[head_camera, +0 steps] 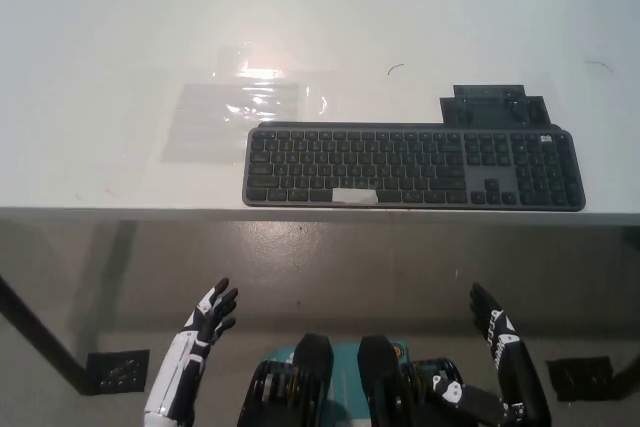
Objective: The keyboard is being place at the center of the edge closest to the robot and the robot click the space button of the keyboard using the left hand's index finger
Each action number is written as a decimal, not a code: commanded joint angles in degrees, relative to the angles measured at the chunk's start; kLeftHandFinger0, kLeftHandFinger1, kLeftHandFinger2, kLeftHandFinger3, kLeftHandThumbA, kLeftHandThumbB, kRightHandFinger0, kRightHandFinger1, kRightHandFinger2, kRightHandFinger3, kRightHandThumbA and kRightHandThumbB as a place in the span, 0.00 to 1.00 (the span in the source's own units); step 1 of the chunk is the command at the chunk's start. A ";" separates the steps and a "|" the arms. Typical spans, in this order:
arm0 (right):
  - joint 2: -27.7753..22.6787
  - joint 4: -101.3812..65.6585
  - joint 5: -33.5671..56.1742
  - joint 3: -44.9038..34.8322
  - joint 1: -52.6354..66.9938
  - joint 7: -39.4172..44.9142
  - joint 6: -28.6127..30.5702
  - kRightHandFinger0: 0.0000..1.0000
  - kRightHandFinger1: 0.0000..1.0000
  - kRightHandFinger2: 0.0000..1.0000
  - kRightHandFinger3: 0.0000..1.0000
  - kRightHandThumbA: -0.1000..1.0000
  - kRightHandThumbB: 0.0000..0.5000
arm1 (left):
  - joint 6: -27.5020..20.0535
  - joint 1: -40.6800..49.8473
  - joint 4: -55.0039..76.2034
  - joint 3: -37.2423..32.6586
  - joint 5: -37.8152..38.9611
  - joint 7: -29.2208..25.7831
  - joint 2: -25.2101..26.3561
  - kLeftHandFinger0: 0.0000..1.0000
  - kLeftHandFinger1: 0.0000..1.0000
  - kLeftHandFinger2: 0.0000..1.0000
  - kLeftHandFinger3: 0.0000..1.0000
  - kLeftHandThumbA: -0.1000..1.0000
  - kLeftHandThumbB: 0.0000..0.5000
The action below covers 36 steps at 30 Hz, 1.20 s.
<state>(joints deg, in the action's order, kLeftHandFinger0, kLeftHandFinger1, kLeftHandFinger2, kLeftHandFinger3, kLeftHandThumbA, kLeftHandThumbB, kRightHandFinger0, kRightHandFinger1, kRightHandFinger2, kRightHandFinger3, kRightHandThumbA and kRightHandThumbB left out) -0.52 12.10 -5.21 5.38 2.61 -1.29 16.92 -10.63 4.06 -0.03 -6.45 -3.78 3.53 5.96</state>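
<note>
Desk point(100, 67) surface, white and glossy, fills the upper half of the head view, well ahead of both robot hands, with its near edge running straight across above them. Grey floor point(330, 267) shows below that edge, and both hands hang over it.

A dark grey keyboard point(420, 162) lies flat along the near edge of the desk. It sits ahead of the left robot hand point(208, 317) and off to that hand's right, and more directly ahead of the right robot hand point(495, 332). Neither hand touches it. A clear plastic sheet point(235, 117) lies flat on the desk straight ahead of the left robot hand, just beyond the keyboard's left end. A dark flat object point(492, 105) sits against the keyboard's far edge, ahead of the right robot hand; what it is cannot be told.

The white left robot hand is held up at the lower left, below the desk edge, fingers spread apart and holding nothing. The black right robot hand rests at the lower right, also below the edge, fingers apart and empty.

The space bar point(354, 196) lies in the keyboard's nearest row, covered by a pale patch, ahead and to the right of the left robot hand.
</note>
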 commanded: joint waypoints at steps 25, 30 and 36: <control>-0.06 -1.34 -0.71 -0.44 -1.99 -0.13 2.28 1.00 1.00 1.00 1.00 1.00 0.65 | 8.89 -19.90 10.22 -14.55 -32.12 9.97 11.55 0.00 0.00 0.15 1.00 1.00 0.97; -0.13 -1.58 -0.45 -0.53 -2.32 0.01 2.39 1.00 1.00 1.00 1.00 1.00 0.65 | 11.26 -24.58 6.84 -17.09 -33.89 12.05 12.36 0.00 0.00 0.08 1.00 1.00 0.96; -0.32 -1.70 -0.31 -0.59 -2.99 0.19 2.10 1.00 1.00 1.00 1.00 1.00 0.68 | 15.44 -29.42 3.89 -19.41 -35.38 15.57 12.84 0.00 0.00 0.07 1.00 1.00 1.00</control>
<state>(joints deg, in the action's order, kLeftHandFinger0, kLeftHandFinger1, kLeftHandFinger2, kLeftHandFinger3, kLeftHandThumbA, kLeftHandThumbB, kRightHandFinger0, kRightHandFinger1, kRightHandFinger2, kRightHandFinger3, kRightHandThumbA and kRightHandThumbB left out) -0.65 12.35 -5.50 5.07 1.88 -1.28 17.41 -0.60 -20.50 4.87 -23.90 -29.99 13.86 16.55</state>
